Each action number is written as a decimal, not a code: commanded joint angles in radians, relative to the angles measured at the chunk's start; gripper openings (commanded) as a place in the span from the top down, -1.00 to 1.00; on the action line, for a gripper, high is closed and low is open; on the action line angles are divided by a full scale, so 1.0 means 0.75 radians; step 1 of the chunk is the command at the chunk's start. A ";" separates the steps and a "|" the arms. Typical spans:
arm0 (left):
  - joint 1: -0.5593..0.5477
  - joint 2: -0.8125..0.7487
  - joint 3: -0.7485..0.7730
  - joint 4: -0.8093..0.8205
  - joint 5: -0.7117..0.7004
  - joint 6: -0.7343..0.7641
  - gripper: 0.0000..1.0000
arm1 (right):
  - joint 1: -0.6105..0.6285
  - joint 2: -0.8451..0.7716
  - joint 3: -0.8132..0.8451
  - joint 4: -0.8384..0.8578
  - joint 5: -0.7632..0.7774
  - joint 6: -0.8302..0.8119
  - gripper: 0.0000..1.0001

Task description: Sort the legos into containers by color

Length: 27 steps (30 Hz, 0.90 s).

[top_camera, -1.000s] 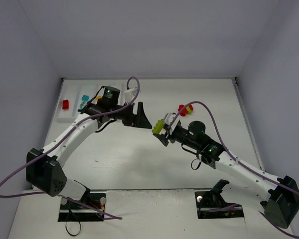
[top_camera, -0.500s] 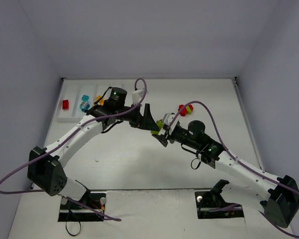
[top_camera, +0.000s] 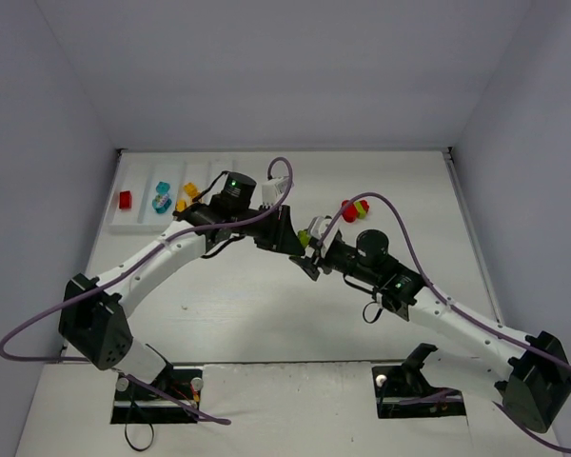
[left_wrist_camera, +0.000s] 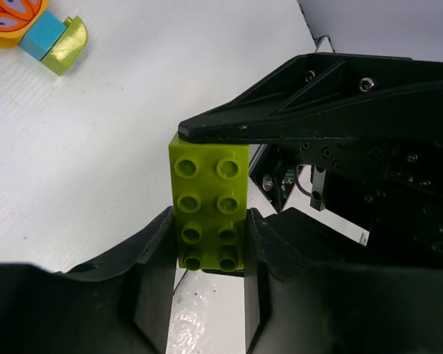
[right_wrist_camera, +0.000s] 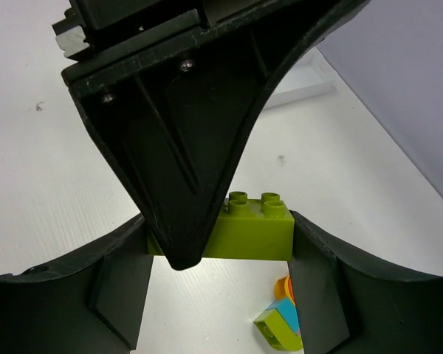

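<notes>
Legos (top_camera: 183,203) lie in three compartments of the white tray (top_camera: 133,176) at the upper left of the top view. A red brick (top_camera: 126,200) is in the leftmost compartment, a cyan brick (top_camera: 160,203) in the next, and yellow bricks (top_camera: 189,189) in the third. The fourth compartment runs under my left arm (top_camera: 162,252), and I cannot tell what is in it.

The lime brick (left_wrist_camera: 209,214) is at the centre of the top view, pinched between both my hands. It is a bright lime block, two studs across and four along, with plain smooth sides. My left gripper (left_wrist_camera: 209,254) is closed narrow across its short width, one finger against each long side. My right gripper (right_wrist_camera: 220,234) grips it the long way at about half spread, its fingers (right_wrist_camera: 317,280) touching the two short ends.

A clump (top_camera: 354,208) of red, yellow and lime lies on the table (top_camera: 266,314), near the held brick, toward the upper right.
</notes>
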 commanded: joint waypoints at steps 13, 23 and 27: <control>0.163 0.139 0.368 -0.272 -0.749 0.352 0.98 | -0.016 0.046 0.016 0.038 0.386 0.203 -0.38; 0.487 0.519 0.709 -0.194 -1.093 0.426 0.97 | -0.057 0.093 -0.057 0.048 0.523 0.400 -0.40; 0.542 0.772 0.981 -0.167 -1.146 0.424 0.96 | -0.068 0.098 -0.069 0.024 0.497 0.506 -0.39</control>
